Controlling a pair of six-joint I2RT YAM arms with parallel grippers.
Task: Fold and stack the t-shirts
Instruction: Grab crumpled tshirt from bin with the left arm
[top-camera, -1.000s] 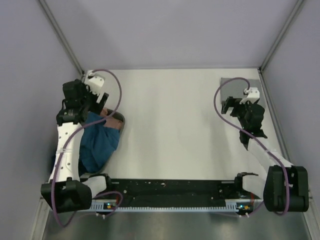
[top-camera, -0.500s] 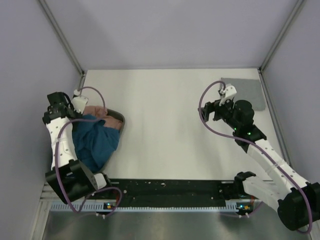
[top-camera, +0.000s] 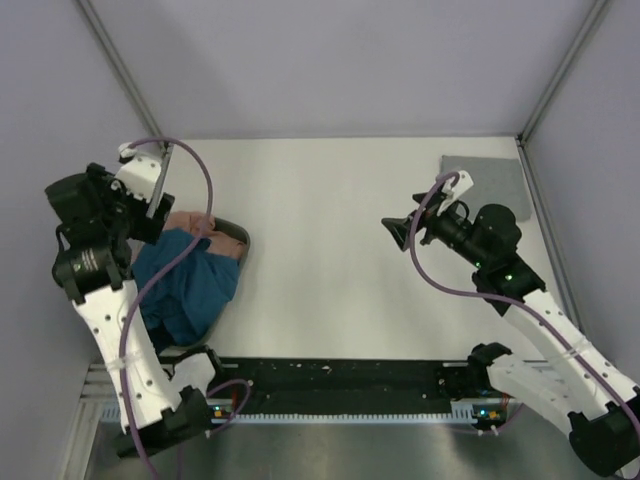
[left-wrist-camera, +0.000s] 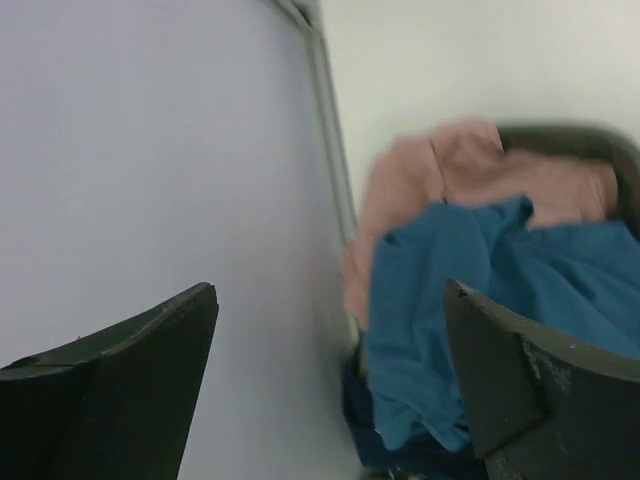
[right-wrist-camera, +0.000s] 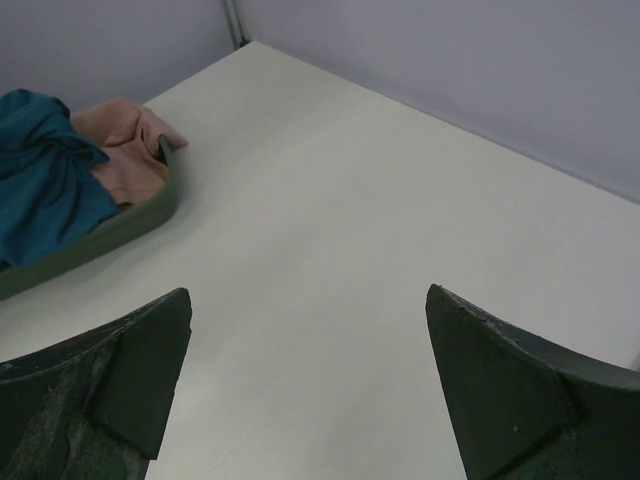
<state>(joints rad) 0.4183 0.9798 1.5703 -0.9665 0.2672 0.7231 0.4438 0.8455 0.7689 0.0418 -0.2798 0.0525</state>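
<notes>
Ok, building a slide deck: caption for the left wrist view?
Open left tool facing a teal-blue t-shirt bunched over a salmon-pink t-shirt in a dark green tray.

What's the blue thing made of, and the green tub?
The blue shirt looks like soft, matte cloth: it bunches into loose wrinkles. The green tub is probably hard plastic: its rim is smooth and keeps a stiff, even curve.

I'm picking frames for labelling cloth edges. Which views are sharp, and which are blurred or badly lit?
Top external: even soft light, no glare, teal-blue shirt and grey pad crisp. Left wrist: blurred, salmon-pink shirt edges smeared, left fingers dark silhouettes. Right wrist: table sharp and evenly lit, right fingers dark but defined.
</notes>
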